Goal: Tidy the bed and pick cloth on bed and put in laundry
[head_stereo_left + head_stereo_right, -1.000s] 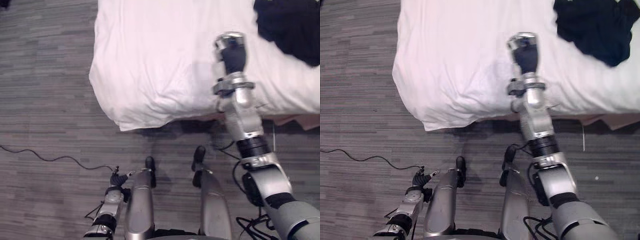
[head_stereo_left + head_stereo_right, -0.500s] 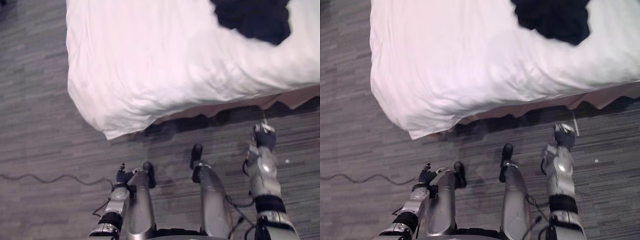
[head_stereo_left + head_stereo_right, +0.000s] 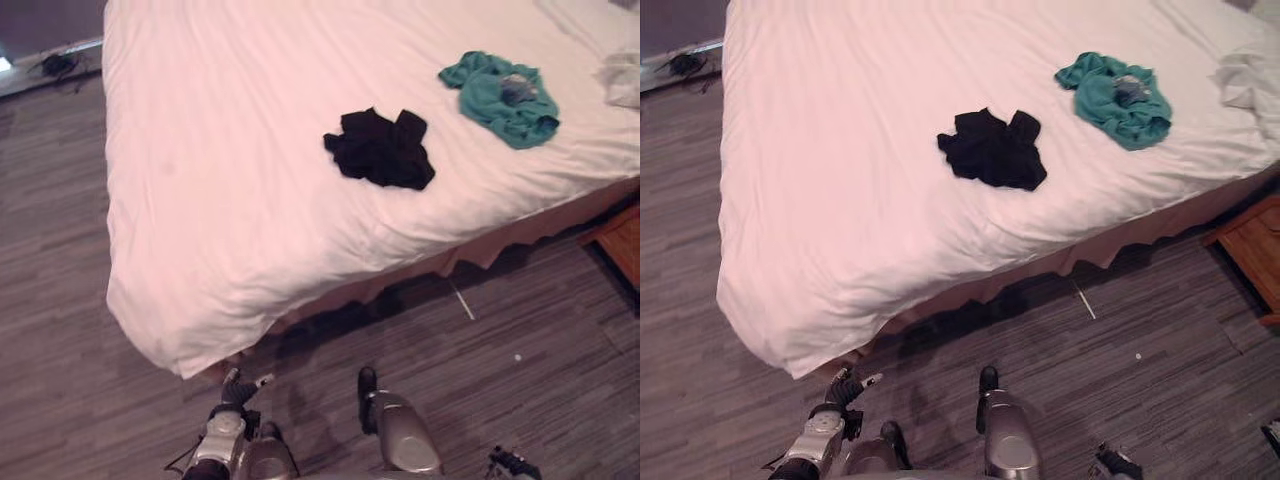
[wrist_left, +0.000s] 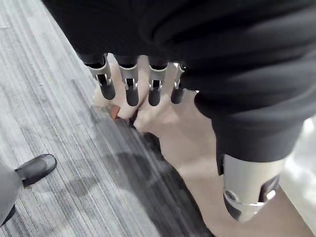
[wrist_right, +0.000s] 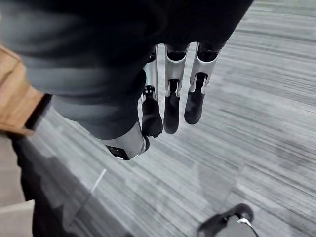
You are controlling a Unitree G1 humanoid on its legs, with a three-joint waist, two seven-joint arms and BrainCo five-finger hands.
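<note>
My left hand (image 3: pixel 237 390) and right hand (image 5: pixel 171 106) hang over floor (image 3: pixel 500 330), fingers (image 4: pixel 131 89) straight, empty. Black cloth (image 3: pixel 380 150), teal cloth (image 3: pixel 498 95) lie apart on bed (image 3: pixel 220 200).

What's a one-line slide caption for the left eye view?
Black cloth and teal cloth lie apart on the white bed; left hand hangs open above the floor near its corner.

Black cloth (image 3: pixel 380 150), teal cloth (image 3: pixel 500 98) — apart on bed (image 3: pixel 200 200).

The right hand (image 5: pixel 172 106) has dropped from above the bed (image 3: pixel 230 180) to hang low over the floor (image 5: pixel 256 98), holding nothing.
</note>
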